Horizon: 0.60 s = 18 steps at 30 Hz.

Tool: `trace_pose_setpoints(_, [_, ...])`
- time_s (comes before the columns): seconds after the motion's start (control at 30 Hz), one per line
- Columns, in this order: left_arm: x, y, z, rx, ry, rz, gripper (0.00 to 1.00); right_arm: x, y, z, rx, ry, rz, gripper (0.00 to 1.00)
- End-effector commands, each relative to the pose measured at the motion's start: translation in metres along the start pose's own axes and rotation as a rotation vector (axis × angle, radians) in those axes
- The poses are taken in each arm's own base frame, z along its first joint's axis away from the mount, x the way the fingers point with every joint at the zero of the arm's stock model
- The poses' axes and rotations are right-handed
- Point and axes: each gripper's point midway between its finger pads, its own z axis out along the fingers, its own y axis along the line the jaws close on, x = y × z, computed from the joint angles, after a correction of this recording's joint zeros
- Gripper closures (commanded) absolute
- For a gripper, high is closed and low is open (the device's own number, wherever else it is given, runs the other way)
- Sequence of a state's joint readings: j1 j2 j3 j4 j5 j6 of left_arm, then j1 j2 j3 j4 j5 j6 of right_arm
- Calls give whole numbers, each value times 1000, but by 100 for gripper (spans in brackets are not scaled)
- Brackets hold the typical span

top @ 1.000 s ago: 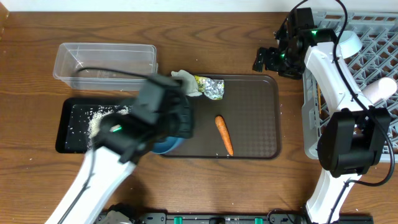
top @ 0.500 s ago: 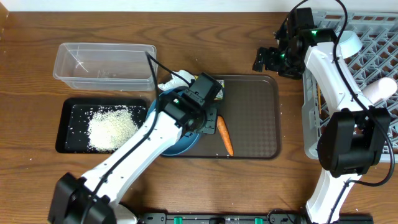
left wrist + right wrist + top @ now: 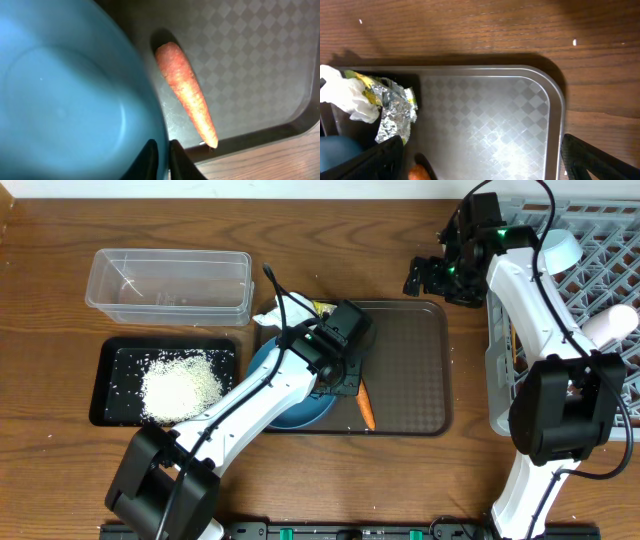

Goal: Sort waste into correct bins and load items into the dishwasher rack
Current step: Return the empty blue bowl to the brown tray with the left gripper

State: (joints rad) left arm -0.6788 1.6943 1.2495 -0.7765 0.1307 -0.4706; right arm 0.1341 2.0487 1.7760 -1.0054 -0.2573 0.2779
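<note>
The blue bowl (image 3: pixel 65 100) looks empty, just beside the carrot (image 3: pixel 187 92) on the brown tray (image 3: pixel 250 65); the left gripper (image 3: pixel 164 150), nearly closed, seems to pinch its rim.

Glossy blue bowl (image 3: pixel 60 100), rough matt carrot (image 3: pixel 187 100), crinkled foil wrapper (image 3: pixel 395 117), wood-grain table (image 3: pixel 470 30)

Overhead view: bright, even light from above, sharp focus, short soft shadows on the table (image 3: pixel 60 470). Left wrist view: dim, dark-blue bowl (image 3: pixel 65 100) blurred, carrot (image 3: pixel 187 92) sharper. Right wrist view: glare patch on brown tray (image 3: pixel 490 140).
</note>
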Motion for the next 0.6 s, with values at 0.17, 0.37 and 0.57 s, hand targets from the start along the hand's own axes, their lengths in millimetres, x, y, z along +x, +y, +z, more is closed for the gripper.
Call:
trace_pose_setpoints(0.17, [3, 3, -5, -15, 3, 2, 83, -5, 10, -9, -15, -25, -12, 1])
trace_pose_setpoints(0.37, [-6, -4, -36, 25, -66, 9, 83, -5, 10, -9, -15, -25, -13, 1])
trace_pose_setpoints(0.57, [-16, 26, -90, -64, -226, -27, 73, -5, 10, -9, -15, -25, -12, 1])
